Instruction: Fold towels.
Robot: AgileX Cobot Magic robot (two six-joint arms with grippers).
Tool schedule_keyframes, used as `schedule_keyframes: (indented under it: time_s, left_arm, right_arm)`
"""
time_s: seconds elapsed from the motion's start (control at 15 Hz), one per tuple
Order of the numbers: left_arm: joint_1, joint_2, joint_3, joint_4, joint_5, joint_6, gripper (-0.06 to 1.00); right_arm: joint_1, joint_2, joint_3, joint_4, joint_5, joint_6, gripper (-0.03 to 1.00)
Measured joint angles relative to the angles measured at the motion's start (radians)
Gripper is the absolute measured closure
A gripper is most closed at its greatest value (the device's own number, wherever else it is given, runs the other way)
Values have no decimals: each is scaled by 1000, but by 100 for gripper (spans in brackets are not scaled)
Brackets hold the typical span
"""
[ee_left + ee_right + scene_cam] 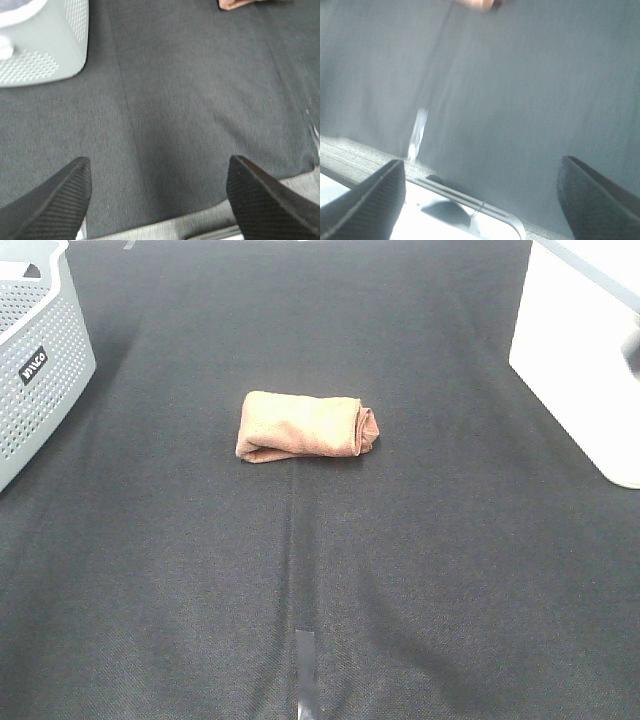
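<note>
The brown towel [305, 426] lies folded into a small thick bundle at the middle of the black cloth-covered table [320, 570]. Its right end shows rolled layers. No white tag shows. Neither arm appears in the exterior high view. My left gripper [159, 175] is open and empty, high over the table's near edge, with only a corner of the towel [235, 4] showing far off. My right gripper [482, 175] is open and empty over the near table edge, with a sliver of the towel [474, 3] at the frame's edge.
A grey perforated basket [35, 360] stands at the back left; it also shows in the left wrist view [42, 45]. A white bin [585, 365] stands at the back right. A strip of tape [305, 660] marks the table's front middle.
</note>
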Motion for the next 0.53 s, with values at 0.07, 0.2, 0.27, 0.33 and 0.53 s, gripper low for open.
schedule_keyframes:
  time_s: [0.07, 0.2, 0.27, 0.33, 0.53]
  left_arm:
    - [0, -104, 58, 0, 3, 10, 23]
    - [0, -303, 156, -14, 7, 54, 23]
    - [0, -394, 191, -35, 11, 92, 23]
    - [0, -463, 214, -64, 11, 127, 23]
    - [0, -589, 267, -127, 12, 212, 23]
  right_arm:
    - [0, -108, 78, 0, 1, 0, 19]
    - [0, -326, 206, -17, 3, 0, 19]
    - [0, -434, 256, -36, 3, 0, 19]
    - [0, -550, 304, -54, 3, 3, 19]
    - [0, -832, 399, -123, -1, 36, 19]
